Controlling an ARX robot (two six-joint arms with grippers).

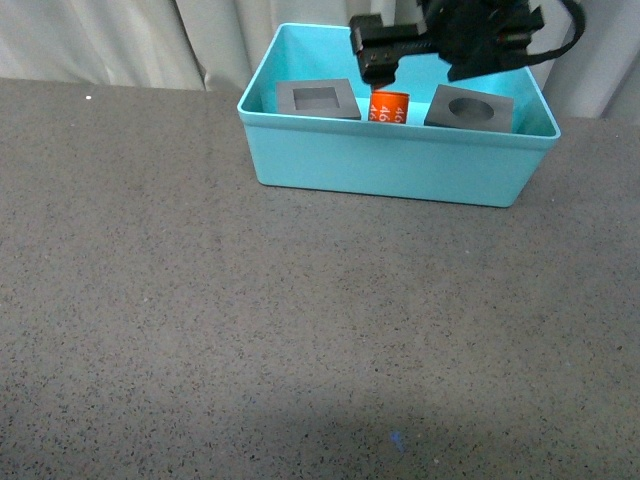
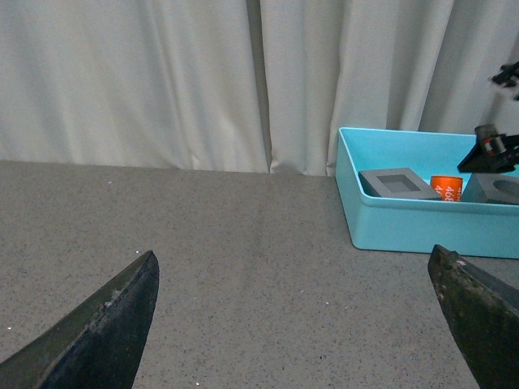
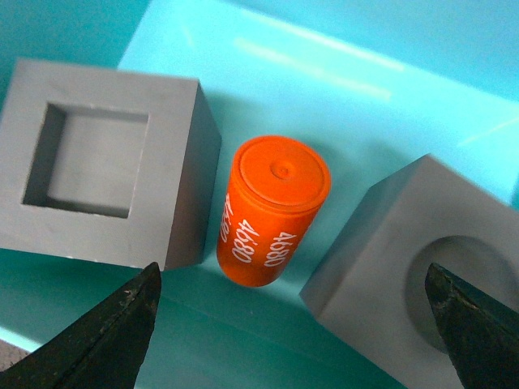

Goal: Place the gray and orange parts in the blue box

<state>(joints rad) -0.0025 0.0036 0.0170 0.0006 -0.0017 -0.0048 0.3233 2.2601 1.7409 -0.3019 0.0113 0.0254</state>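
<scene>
Item: blue box, light-blue plastic bin with rimmed edge, standing at the far side of a speckled gray table, close before a pale curtain. Contents, three pieces, all resting on the bin floor. First, gray cube with square recess, on the robot's left within the bin, recess facing up. Second, orange cylinder, upright, white digits on its side, standing between the two cubes and just beside the square-recess one (the right wrist view shows a narrow gap, not contact, though this is hard to tell for sure). Third, gray cube with round recess, on the right within the bin, slightly turned against the box walls. Right gripper: hovering directly over the cylinder, fingers spread wide to either side and grasping nothing; its place above the orange piece suggests this was the piece it served, and the wide spread leaves the part free to stand on its own. Left gripper: released, empty, held high over bare table well apart from the bin, presumably parked out of the other arm's way. Status, judged from the layout: all named parts lie inside the box, so the task looks complete; remaining need is only a clear lift of the right arm without knocking the cylinder.
</scene>
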